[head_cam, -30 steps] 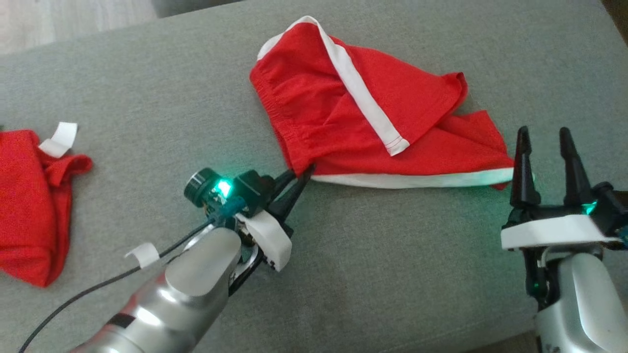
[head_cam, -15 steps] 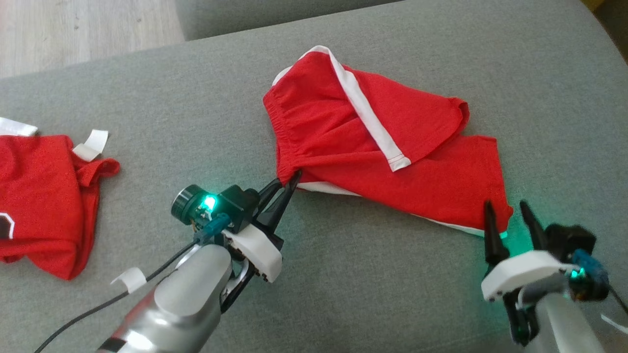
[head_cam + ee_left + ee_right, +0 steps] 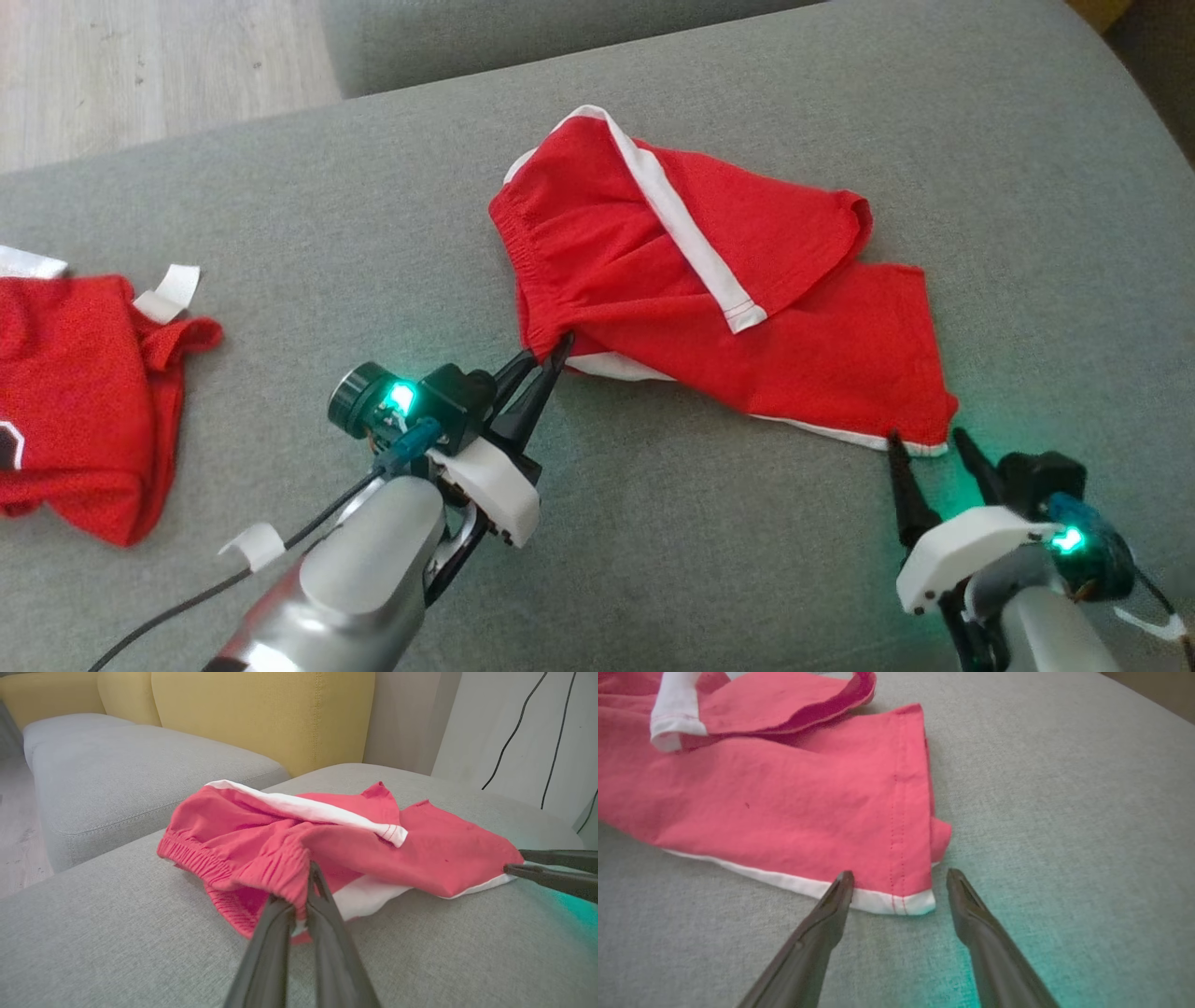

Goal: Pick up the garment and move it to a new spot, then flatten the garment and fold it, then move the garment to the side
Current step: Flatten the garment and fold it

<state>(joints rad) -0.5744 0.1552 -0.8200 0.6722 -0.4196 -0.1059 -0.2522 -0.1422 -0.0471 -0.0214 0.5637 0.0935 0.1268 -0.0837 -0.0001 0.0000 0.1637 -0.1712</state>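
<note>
The red shorts (image 3: 709, 299) lie rumpled near the middle of the grey cushion (image 3: 280, 233), one leg folded over the other (white stripe uppermost). The left gripper (image 3: 558, 343) is pinched tight on the elastic waistband, while the right gripper (image 3: 924, 437) stands wide toward the near right edge, a fingertip either side of the white-trimmed hem corner. Another red garment (image 3: 84, 392) lies at the left edge.

A grey upholstered seat (image 3: 280, 215) is seen across the head view, with pale wooden floor (image 3: 140, 65) beyond its far left corner. A crumpled red cloth (image 3: 84, 392) with a white tab (image 3: 168, 291) is laid at the seat's left edge. In the left wrist view, a second grey seat (image 3: 117, 770) is backed by yellow cushions (image 3: 261, 714), and two black cables (image 3: 557, 742) are hung down a pale wall (image 3: 495, 700).
</note>
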